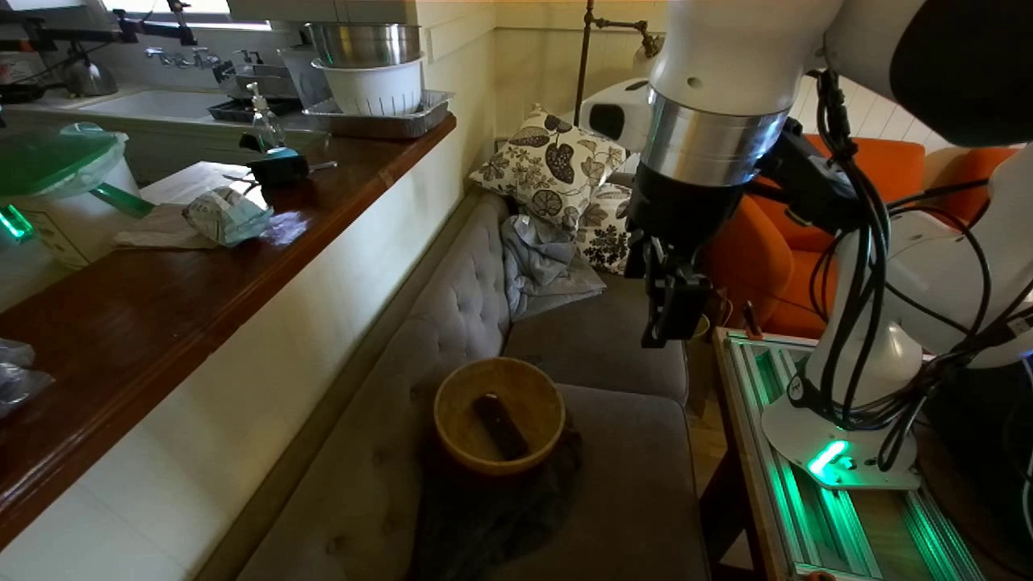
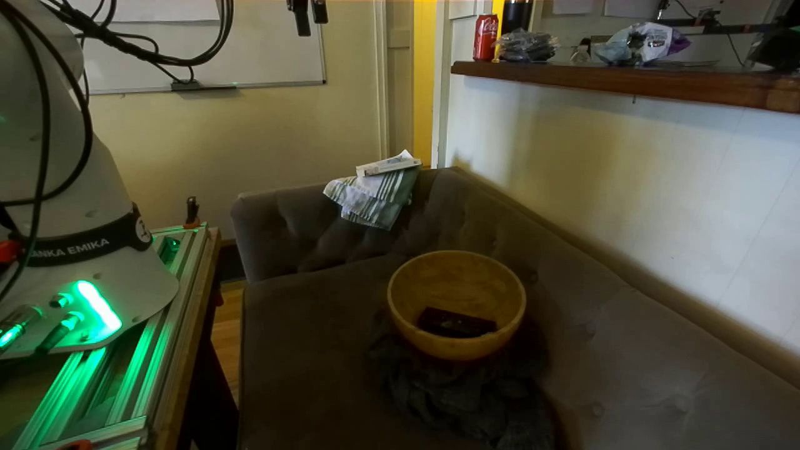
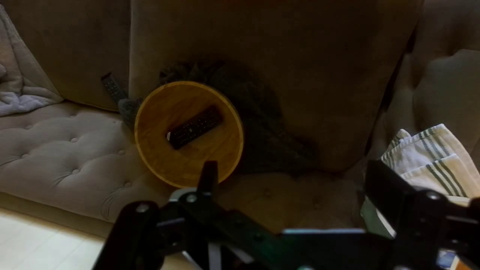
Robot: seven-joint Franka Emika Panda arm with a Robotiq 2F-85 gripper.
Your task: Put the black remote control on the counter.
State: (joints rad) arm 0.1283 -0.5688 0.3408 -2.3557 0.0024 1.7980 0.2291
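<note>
Jaws spread wide and released, my gripper (image 3: 292, 167) hangs high, well apart from the wooden bowl (image 3: 197, 159) in which I see the black remote control (image 3: 194, 128) lying.

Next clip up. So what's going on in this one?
A robot arm hangs over a grey sofa, its hand open and holding nothing. The black remote control lies inside a wooden bowl, which sits on a dark cloth on the sofa; the hand is raised clear of both. The task is to put that remote on the counter, so neither the pickup nor the placing has been done at this moment. What looks like a second remote lies just beside the bowl.
</note>
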